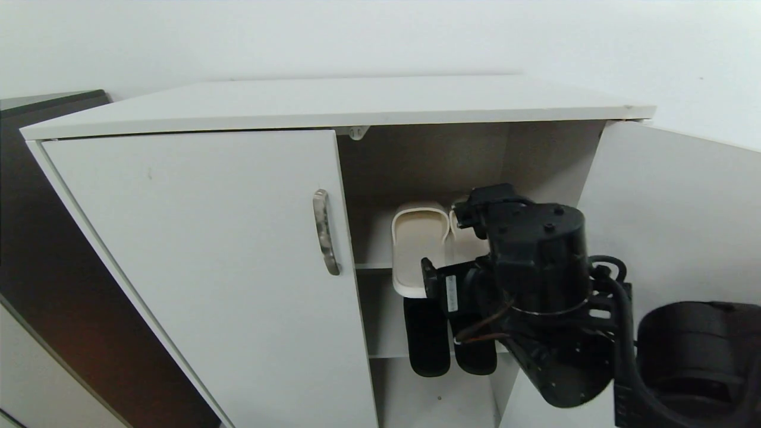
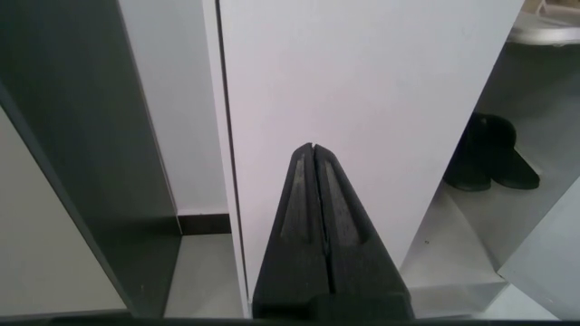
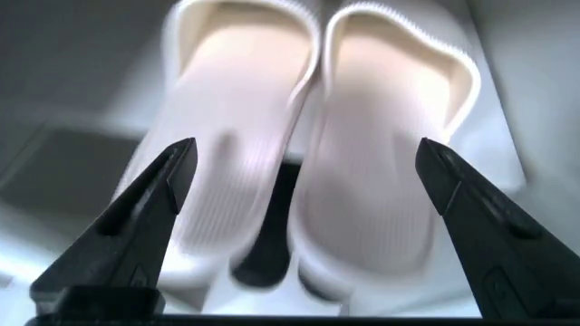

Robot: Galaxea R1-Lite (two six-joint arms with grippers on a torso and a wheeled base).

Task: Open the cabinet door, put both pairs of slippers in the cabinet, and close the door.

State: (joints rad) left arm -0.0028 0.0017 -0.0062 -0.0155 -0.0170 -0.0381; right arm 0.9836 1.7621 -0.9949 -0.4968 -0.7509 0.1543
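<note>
right tool [image 3: 306, 149] spread wide open, holding nothing, just in front of white slippers [image 1: 418, 249] on upper shelf [image 1: 373, 252] inside cabinet [image 1: 333, 104], black slippers [image 1: 427, 345] on shelf below [image 1: 386, 336], left tool [image 2: 313, 149] closed and empty, facing cabinet's shut left door [image 1: 196, 249], right door [image 1: 672, 208] open

Saw a white cabinet [image 1: 333, 101] standing half open. Found its left door [image 1: 196, 267] shut flat at 9 o'clock of the opening, and its right door [image 1: 672, 214] swung wide at 3 o'clock. Noted the white slippers [image 1: 416, 249] side by side on the upper shelf [image 1: 371, 266], footbeds up, near ends hanging past the shelf's front edge. Spotted the black slippers [image 1: 428, 339] at 6 o'clock of the white pair, on the lower shelf [image 1: 386, 355], likewise overhanging its edge.
</note>
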